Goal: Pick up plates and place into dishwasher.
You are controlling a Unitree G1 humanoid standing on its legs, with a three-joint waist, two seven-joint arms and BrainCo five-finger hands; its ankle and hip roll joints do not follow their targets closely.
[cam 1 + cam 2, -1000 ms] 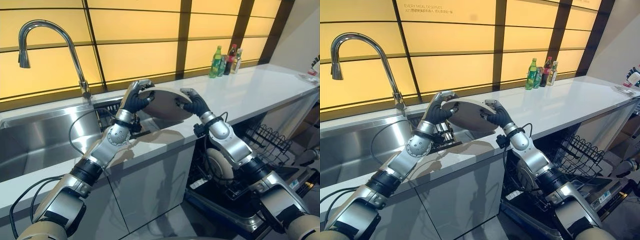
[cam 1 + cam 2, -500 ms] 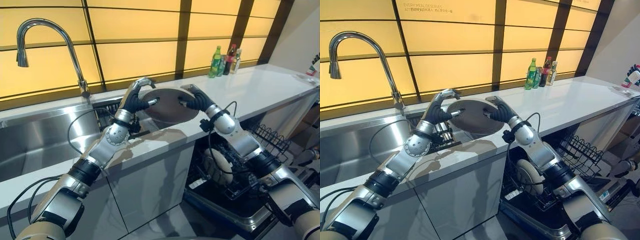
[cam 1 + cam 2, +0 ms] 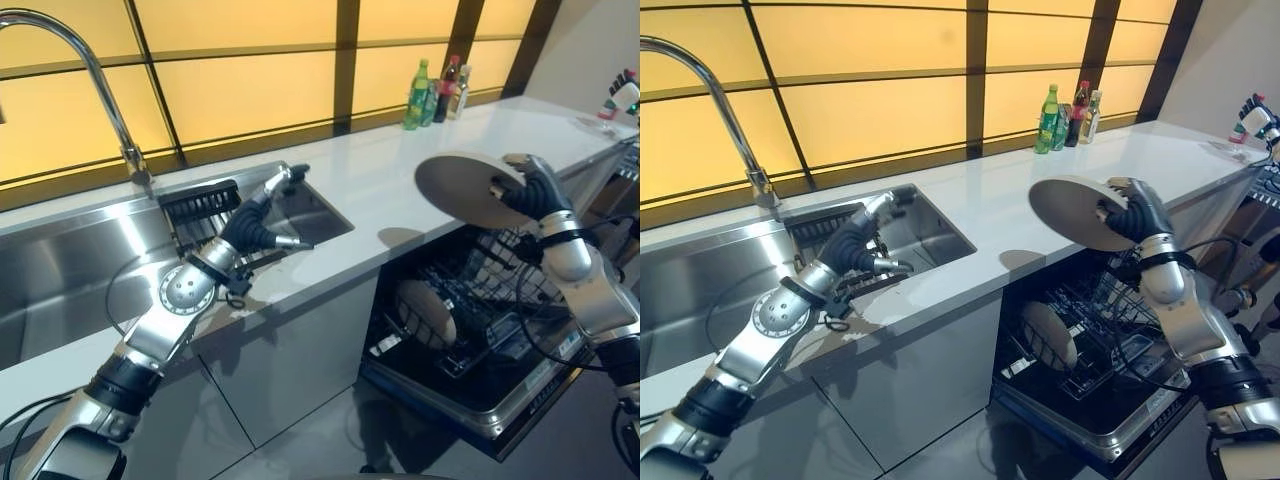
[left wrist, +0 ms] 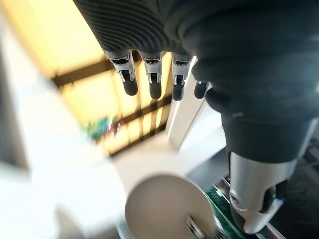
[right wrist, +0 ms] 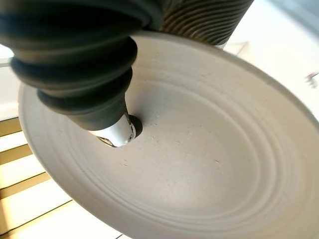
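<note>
My right hand (image 3: 533,190) is shut on a grey round plate (image 3: 462,188), pinching its rim with the thumb on the inner face (image 5: 199,149). The plate hangs tilted over the counter's front edge, above the open dishwasher (image 3: 470,350). Another pale plate (image 3: 425,312) stands upright in the dishwasher's lower rack. My left hand (image 3: 255,222) hovers open and holds nothing, over the small sink basin (image 3: 300,215); its fingers (image 4: 149,79) are straight.
A white counter (image 3: 400,170) runs to the right, with bottles (image 3: 435,92) at the back by the yellow wall panels. A tall tap (image 3: 100,85) stands over the large steel sink (image 3: 70,270). A black wire rack (image 3: 525,270) is pulled out of the dishwasher.
The left hand has let go of the plate and stays by the sink. The right hand has carried the plate to the right, over the dishwasher. The camera has turned right.
</note>
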